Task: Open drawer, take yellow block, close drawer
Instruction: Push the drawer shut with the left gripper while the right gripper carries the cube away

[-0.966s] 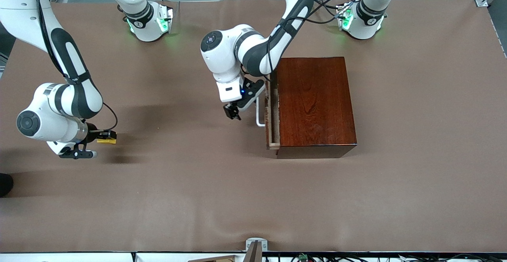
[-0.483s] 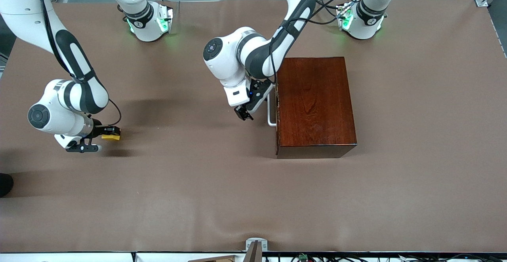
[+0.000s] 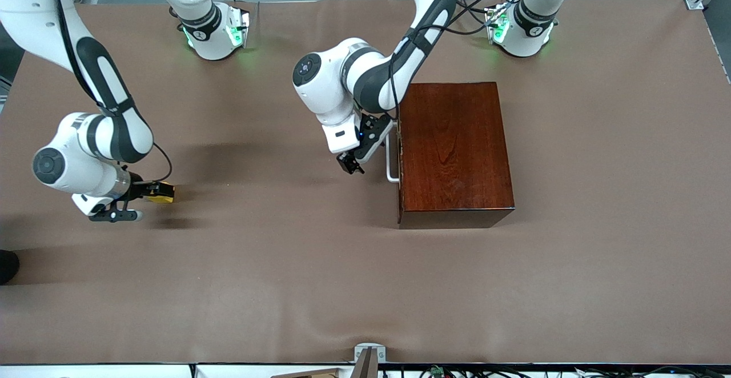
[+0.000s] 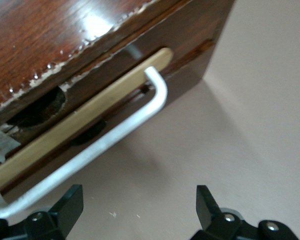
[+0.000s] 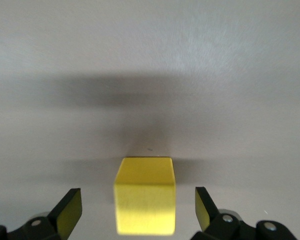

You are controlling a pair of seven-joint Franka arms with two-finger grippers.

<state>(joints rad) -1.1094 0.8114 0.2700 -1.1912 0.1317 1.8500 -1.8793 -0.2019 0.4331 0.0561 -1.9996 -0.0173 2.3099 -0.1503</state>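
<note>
Where the glossy dark reddish-brown wooden box (image 3: 454, 152) stands toward the left arm's end of the brown-covered table (image 3: 365, 286), its pale wooden drawer (image 4: 75, 132) sits pushed in, the front nearly flush with the box face and the white U-shaped bar handle (image 3: 390, 167) standing out from it. The left gripper (image 3: 349, 165) hovers just beside that handle, in front of the drawer; in the left wrist view its black fingers (image 4: 65, 205) are spread wide apart, with the handle (image 4: 115, 135) between and ahead of them but untouched.

Toward the right arm's end of the table, the small bright yellow cube (image 3: 161, 193) rests on the table covering. The right gripper (image 3: 149, 191) is low over it, and the right wrist view shows the block (image 5: 145, 200) lying between the parted fingers (image 5: 67, 210), with a clear gap on each side, so nothing grips it.
</note>
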